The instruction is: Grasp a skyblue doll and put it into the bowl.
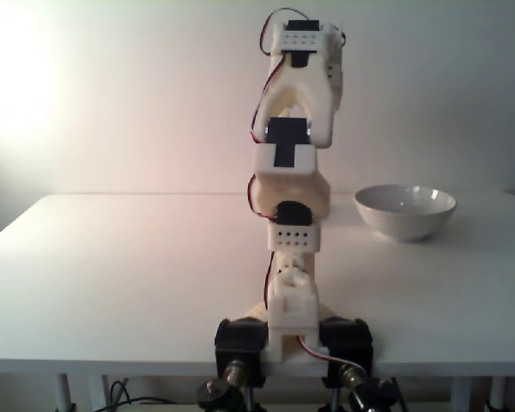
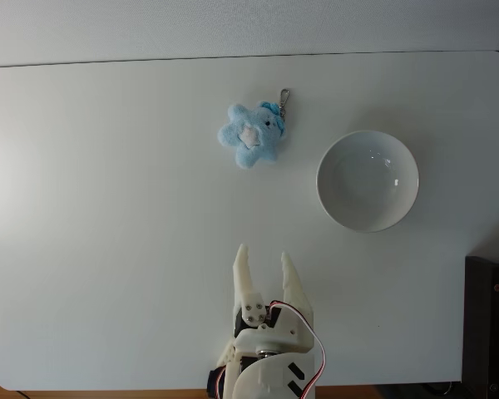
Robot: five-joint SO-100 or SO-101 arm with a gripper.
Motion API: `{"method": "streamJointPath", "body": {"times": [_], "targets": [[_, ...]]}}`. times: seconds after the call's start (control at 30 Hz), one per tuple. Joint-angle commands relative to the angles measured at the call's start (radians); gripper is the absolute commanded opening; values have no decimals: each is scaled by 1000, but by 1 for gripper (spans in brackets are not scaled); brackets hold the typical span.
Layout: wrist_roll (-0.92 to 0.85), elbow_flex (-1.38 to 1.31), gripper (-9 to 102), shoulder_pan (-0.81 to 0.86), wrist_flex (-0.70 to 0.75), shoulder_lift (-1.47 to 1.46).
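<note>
At the near edge of the white bench [image 2: 108, 274], seen from above in a fixed view, the white arm [image 2: 270, 357] rises from its base with red wires looping along its side. Its tool [image 2: 266, 259] points away from the base toward the far side of the bench, with the two pale fingers spread apart in a narrow V and nothing between them; it has hold of nothing, and the bench surface shows through the gap.

Beyond the tool, almost straight ahead of the fingertips and a touch to the left in that view, the skyblue doll [image 2: 251, 135] lies flat on the bench, well apart from the tool. It is a fuzzy star-like shape with a paler patch at its middle, and a small metal clasp [image 2: 284, 98] sticks out from its upper right corner, pointing toward the far edge.

Ahead of the tool and off to the right in the same view stands the bowl [image 2: 368, 180], glossy white, upright and with nothing in it. It sits near the doll but not touching it, with a strip of bare bench between them.

In the other fixed view, taken from low behind the base, black clamps [image 1: 240, 342] grip the bench edge at the foot of the arm [image 1: 293, 172], which stands folded upward in front of a plain pale wall [image 1: 137, 94]. The bowl [image 1: 405, 211] shows to the right of the arm, farther back on the bench [image 1: 112, 275]. The arm hides the doll there.
</note>
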Motion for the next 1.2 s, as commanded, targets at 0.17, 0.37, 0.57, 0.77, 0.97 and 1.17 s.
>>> {"method": "streamJointPath", "body": {"times": [0.17,0.37,0.57,0.77,0.97,1.17], "targets": [[5,-221,62,44,2,-244],[5,-341,74,61,-5,-407],[5,-483,74,61,2,-565],[-5,-611,74,61,3,-726],[-5,-712,74,61,2,-867],[-6,-833,74,52,-8,-1039]]}}
